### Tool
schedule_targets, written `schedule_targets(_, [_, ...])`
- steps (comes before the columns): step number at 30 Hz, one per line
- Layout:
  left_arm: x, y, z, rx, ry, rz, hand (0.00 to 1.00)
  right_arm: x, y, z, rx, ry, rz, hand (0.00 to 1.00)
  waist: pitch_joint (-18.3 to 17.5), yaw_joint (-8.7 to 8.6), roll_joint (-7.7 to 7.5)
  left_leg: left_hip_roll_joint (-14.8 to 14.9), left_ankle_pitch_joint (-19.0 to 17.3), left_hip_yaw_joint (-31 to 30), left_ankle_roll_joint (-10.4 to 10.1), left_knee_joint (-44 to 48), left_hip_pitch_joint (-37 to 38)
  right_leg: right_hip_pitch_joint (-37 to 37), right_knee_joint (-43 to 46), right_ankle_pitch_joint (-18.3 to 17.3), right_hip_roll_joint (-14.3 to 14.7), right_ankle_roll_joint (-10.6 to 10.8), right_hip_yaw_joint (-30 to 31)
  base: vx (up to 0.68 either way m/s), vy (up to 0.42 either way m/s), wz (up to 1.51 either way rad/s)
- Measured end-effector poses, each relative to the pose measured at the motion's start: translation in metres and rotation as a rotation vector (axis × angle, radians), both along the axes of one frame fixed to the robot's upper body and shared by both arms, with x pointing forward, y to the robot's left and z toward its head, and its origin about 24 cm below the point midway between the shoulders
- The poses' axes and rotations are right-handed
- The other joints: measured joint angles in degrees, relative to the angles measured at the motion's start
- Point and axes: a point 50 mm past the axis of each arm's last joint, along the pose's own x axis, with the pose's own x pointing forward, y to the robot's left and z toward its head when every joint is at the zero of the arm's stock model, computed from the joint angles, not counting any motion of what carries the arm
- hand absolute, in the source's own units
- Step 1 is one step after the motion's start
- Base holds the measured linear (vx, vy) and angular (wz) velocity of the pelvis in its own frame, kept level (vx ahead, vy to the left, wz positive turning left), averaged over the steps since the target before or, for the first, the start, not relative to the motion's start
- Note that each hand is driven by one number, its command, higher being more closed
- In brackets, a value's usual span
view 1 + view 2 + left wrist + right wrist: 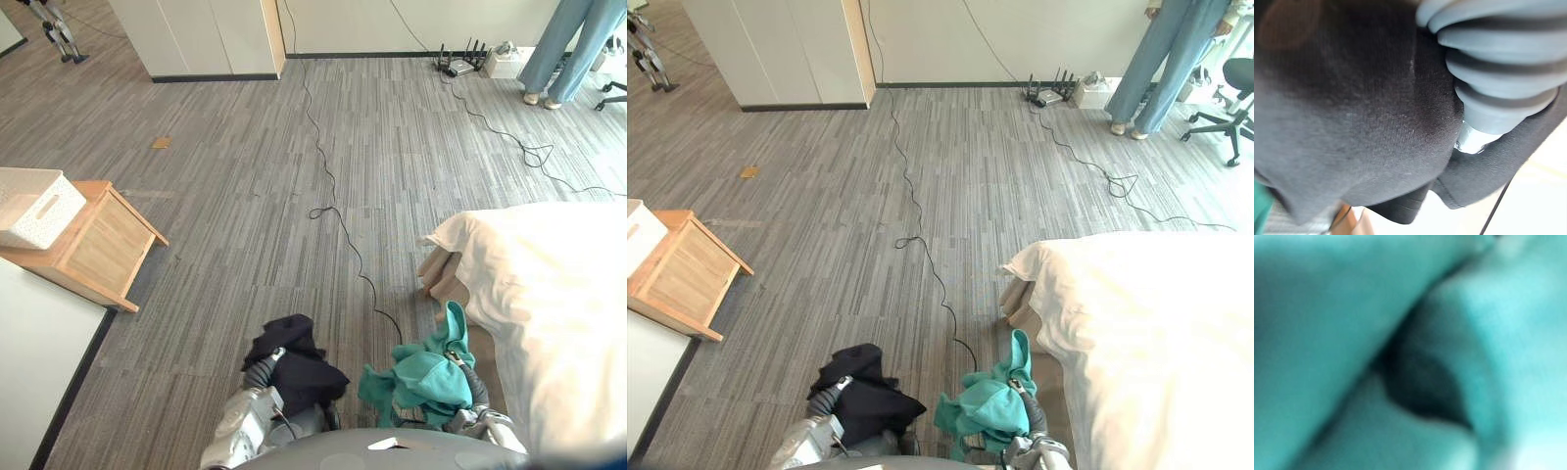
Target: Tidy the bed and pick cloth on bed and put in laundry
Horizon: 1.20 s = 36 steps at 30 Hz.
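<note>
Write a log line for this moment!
left hand: carries crumpled black cloth | right hand: carries crumpled teal cloth | white-sheeted bed: robot's right

Your left hand (pixel 262 372) sits low in the view with a black garment (pixel 299 367) draped over it. Near it, your right hand (pixel 476 389) is wrapped in a bunched teal cloth (pixel 426 377). The bed (pixel 558 304), under a white duvet, lies just right of that hand. Well left of your left hand, a wooden bedside cabinet (pixel 103 245) bears a white basket (pixel 39 220). Far beyond both hands, a person's legs (pixel 568 44) stand on the grey floor (pixel 245 166).
</note>
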Motion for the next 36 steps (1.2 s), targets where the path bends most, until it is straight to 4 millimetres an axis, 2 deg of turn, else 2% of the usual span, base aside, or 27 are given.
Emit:
schedule_targets(1, [-0.003, -0.001, -0.001, -0.008, 0.009, 0.004, 1.0, 0.002, -0.003, 0.001, 0.0, -0.006, -0.001, 1.0, 0.6, 0.26, -0.53, 0.0, -0.8, 0.3, 0.1, 1.8, -1.2, 0.5, 0.1, -0.3, -0.5, -0.3, -0.1, 0.05, 0.013, 0.01])
schedule_targets(4, [-0.008, -0.004, -0.003, 0.003, 0.022, -0.005, 1.0, 0.003, -0.007, 0.002, -0.004, 0.001, 0.012, 1.0, 1.4, 0.17, 0.49, 0.9, -4.4, 2.3, 1.9, -4.9, -1.8, 1.9, -0.8, -0.8, -0.7, -0.3, -1.2, 0.08, 0.062, 0.24])
schedule_targets(7, [-0.008, -0.004, 0.0, 0.034, -0.005, -0.016, 1.0, -0.003, -0.005, 0.0, 0.007, 0.018, 0.045, 1.0, 1.8, 0.94, 0.01, 2.4, -1.0, 7.9, 2.2, -15.7, -3.1, 5.4, -3.0, -2.3, -2.6, 1.4, -3.3, 0.19, 0.156, 0.29])
schedule_targets(9, [-0.009, -0.003, 0.002, 0.055, -0.019, -0.014, 1.0, -0.006, -0.003, -0.002, 0.022, 0.023, 0.058, 1.0, 1.7, 1.72, -0.5, 3.6, 3.0, 11.0, 5.6, -17.5, -4.0, 8.3, -3.8, -5.0, -3.8, 2.8, -3.9, 0.34, 0.303, 0.1])
schedule_targets(10, [-0.012, 0.003, 0.003, 0.077, -0.013, -0.013, 1.0, -0.005, 0.002, -0.002, 0.032, 0.022, 0.068, 1.0, 0.8, 2.43, -1.92, 2.6, 1.0, 11.9, 9.0, -15.4, -4.7, 8.4, -3.8, -6.2, -5.5, 2.0, -3.9, 0.32, 0.262, -0.09])
schedule_targets(11, [-0.011, 0.005, 0.004, 0.088, -0.012, -0.011, 1.0, -0.006, 0.005, -0.003, 0.041, 0.025, 0.074, 1.0, -0.1, 3.24, -3.57, 1.1, -1.7, 13.4, 9.4, -14.6, -4.8, 8.1, -3.4, -6.5, -7.3, 1.3, -3.8, 0.49, 0.272, 0.0])
schedule_targets(12, [-0.01, 0.007, 0.004, 0.096, -0.002, -0.012, 1.0, -0.004, 0.005, -0.003, 0.041, 0.021, 0.075, 1.0, -0.6, 3.16, -4.93, -1.1, -3.6, 13.7, 10.8, -14.8, -4.6, 5.1, 3.2, -4.6, -9.7, 3.5, -3.4, 0.62, 0.328, 0.21])
schedule_targets(13, [-0.01, 0.011, 0.004, 0.11, 0.004, -0.012, 1.0, -0.003, 0.006, -0.003, 0.043, 0.019, 0.071, 1.0, -1.0, 3.02, -5.59, -3.4, -4.7, 13.6, 12.0, -16.3, -3.3, -0.3, 15.7, -1.7, -12.6, 5.9, -1.6, 0.62, 0.315, 0.38])
schedule_targets(14, [-0.01, 0.013, 0.004, 0.125, 0.005, -0.018, 1.0, -0.003, 0.007, -0.003, 0.046, 0.019, 0.069, 1.0, -0.8, 3.0, -6.17, -4.5, -5.3, 13.7, 12.4, -17.3, -2.1, -3.4, 22.9, 1.1, -13.9, 6.9, -0.3, 0.5, 0.281, 0.45])
schedule_targets(15, [-0.012, 0.018, 0.003, 0.145, 0.018, -0.027, 1.0, -0.003, 0.01, -0.004, 0.049, 0.022, 0.079, 1.0, -0.4, 2.83, -7.3, -6.4, -6.6, 12.9, 12.6, -19.0, 0.8, -9.6, 36.7, 7.7, -16.0, 8.1, 1.6, 0.52, 0.24, 0.39])
schedule_targets(16, [-0.018, 0.019, 0.0, 0.149, 0.044, -0.025, 1.0, -0.003, 0.014, -0.005, 0.05, 0.034, 0.09, 1.0, 0.1, 2.37, -7.65, -7.3, -7.4, 11.4, 12.8, -20.8, 4.9, -14.3, 47.1, 7.4, -16.3, 7.8, 2.0, 0.54, 0.23, 0.34])
schedule_targets(19, [-0.027, 0.011, -0.005, 0.137, 0.079, -0.043, 1.0, -0.006, 0.022, -0.006, 0.063, 0.042, 0.109, 1.0, 1.2, 0.3, -5.11, -7.1, -7.9, 6.7, 12.5, -27.7, 16.6, -21.9, 51.1, 4.0, -12.5, 5.7, -1.2, 0.55, 0.192, 0.46])
schedule_targets(20, [-0.026, 0.011, -0.005, 0.135, 0.078, -0.046, 1.0, -0.006, 0.023, -0.007, 0.066, 0.042, 0.112, 1.0, 1.2, -0.06, -5.11, -7.1, -8.0, 5.7, 12.3, -28.7, 18.3, -23.8, 49.7, 3.1, -12.3, 5.5, -2.3, 0.55, 0.116, 0.81])
schedule_targets(22, [-0.022, 0.01, -0.004, 0.128, 0.077, -0.051, 1.0, -0.007, 0.022, -0.006, 0.062, 0.03, 0.109, 1.0, 1.4, -1.08, -4.85, -6.3, -8.6, 2.7, 10.9, -29.0, 21.2, -27.7, 39.9, 1.6, -11.7, 4.5, -5.4, 0.48, 0.035, 0.85])
schedule_targets(23, [-0.023, 0.008, -0.005, 0.12, 0.085, -0.053, 1.0, -0.005, 0.021, -0.005, 0.058, 0.023, 0.105, 1.0, 1.6, -1.48, -4.53, -5.2, -9.4, 0.4, 9.5, -28.8, 22.6, -29.3, 30.0, 2.0, -10.6, 4.6, -6.3, 0.53, -0.03, 1.0])
schedule_targets(25, [-0.023, 0.007, -0.006, 0.109, 0.098, -0.061, 1.0, -0.005, 0.02, -0.005, 0.059, 0.017, 0.093, 1.0, 1.9, -1.42, -4.0, -3.2, -11.2, -2.6, 6.5, -28.2, 24.4, -30.0, 12.4, 7.6, -9.3, 5.0, -5.9, 0.6, -0.1, 1.0])
schedule_targets(26, [-0.026, 0.008, -0.007, 0.102, 0.109, -0.068, 1.0, -0.005, 0.02, -0.005, 0.063, 0.019, 0.089, 1.0, 2.0, -0.7, -3.99, -2.2, -12.4, -4.4, 4.5, -28.1, 25.6, -29.9, 0.3, 13.2, -8.9, 5.7, -4.2, 0.7, -0.217, 0.83])
schedule_targets(27, [-0.027, 0.009, -0.007, 0.098, 0.118, -0.072, 1.0, -0.005, 0.02, -0.005, 0.064, 0.02, 0.088, 1.0, 2.2, 0.27, -4.25, -1.6, -13.8, -5.9, 2.3, -28.1, 27.3, -30.0, -4.9, 17.3, -9.0, 7.0, -1.9, 0.71, -0.255, 0.79])
schedule_targets(28, [-0.029, 0.009, -0.008, 0.095, 0.125, -0.068, 1.0, -0.005, 0.02, -0.005, 0.064, 0.022, 0.087, 1.0, 2.3, 0.44, -4.16, -0.9, -14.8, -6.8, 1.0, -27.9, 28.6, -29.9, -5.6, 18.5, -9.0, 6.9, -1.0, 0.65, -0.297, 0.88])
schedule_targets(29, [-0.036, 0.01, -0.01, 0.085, 0.151, -0.057, 1.0, -0.004, 0.02, -0.005, 0.065, 0.025, 0.079, 1.0, 2.2, -0.07, -3.52, 1.4, -17.4, -9.1, -1.0, -26.4, 31.1, -30.0, -0.9, 23.2, -8.4, 5.5, -0.3, 0.54, -0.27, 0.78])
schedule_targets(30, [-0.04, 0.009, -0.011, 0.079, 0.159, -0.059, 1.0, -0.003, 0.02, -0.005, 0.062, 0.021, 0.074, 1.0, 2.0, -0.11, -2.95, 2.6, -17.9, -9.7, -1.8, -25.4, 31.5, -30.9, 3.1, 24.3, -8.0, 4.6, -0.5, 0.66, -0.352, 0.75])
schedule_targets(31, [-0.04, 0.007, -0.012, 0.07, 0.159, -0.062, 1.0, 0.0, 0.017, -0.004, 0.053, 0.015, 0.071, 1.0, 1.4, 0.17, -2.03, 4.1, -18.0, -9.8, -2.0, -22.8, 31.2, -32.9, 9.7, 21.5, -7.1, 3.3, -0.9, 0.64, -0.353, 0.33])
schedule_targets(32, [-0.04, 0.003, -0.012, 0.056, 0.148, -0.057, 1.0, 0.007, 0.015, -0.002, 0.043, 0.0, 0.08, 1.0, 1.0, 0.36, -1.28, 6.3, -17.2, -9.7, -2.5, -17.5, 29.2, -33.7, 14.0, 17.9, -6.3, 2.0, -1.9, 0.75, -0.426, 0.19])
schedule_targets(33, [-0.038, -0.001, -0.011, 0.045, 0.128, -0.041, 1.0, 0.014, 0.014, 0.001, 0.036, -0.017, 0.093, 1.0, 1.4, 0.4, 0.27, 8.5, -13.6, -9.9, -1.6, -7.8, 25.3, -33.4, 17.3, 13.8, -5.1, 0.5, -3.1, 0.61, -0.362, 0.06])
schedule_targets(34, [-0.035, -0.003, -0.011, 0.033, 0.109, -0.023, 1.0, 0.017, 0.014, 0.002, 0.03, -0.024, 0.104, 1.0, 1.9, 0.34, 1.38, 10.1, -7.3, -10.2, -0.1, 0.6, 21.2, -32.1, 17.9, 11.6, -3.8, -0.7, -3.8, 0.56, -0.351, -0.07])
schedule_targets(35, [-0.032, -0.006, -0.01, 0.02, 0.089, -0.011, 1.0, 0.019, 0.014, 0.002, 0.024, -0.024, 0.129, 1.0, 2.4, 0.33, 2.31, 11.7, 1.7, -10.5, 1.2, 7.7, 17.7, -29.8, 16.8, 9.9, -1.8, -1.5, -3.8, 0.55, -0.321, -0.3])
schedule_targets(36, [-0.03, -0.008, -0.009, 0.002, 0.062, 0.0, 1.0, 0.021, 0.016, 0.002, 0.031, -0.024, 0.159, 1.0, 2.7, 0.7, 3.24, 12.4, 2.9, -12.0, 0.6, 16.3, 13.5, -26.2, 14.3, 9.0, 0.5, -2.8, -3.7, 0.67, -0.337, -0.57])
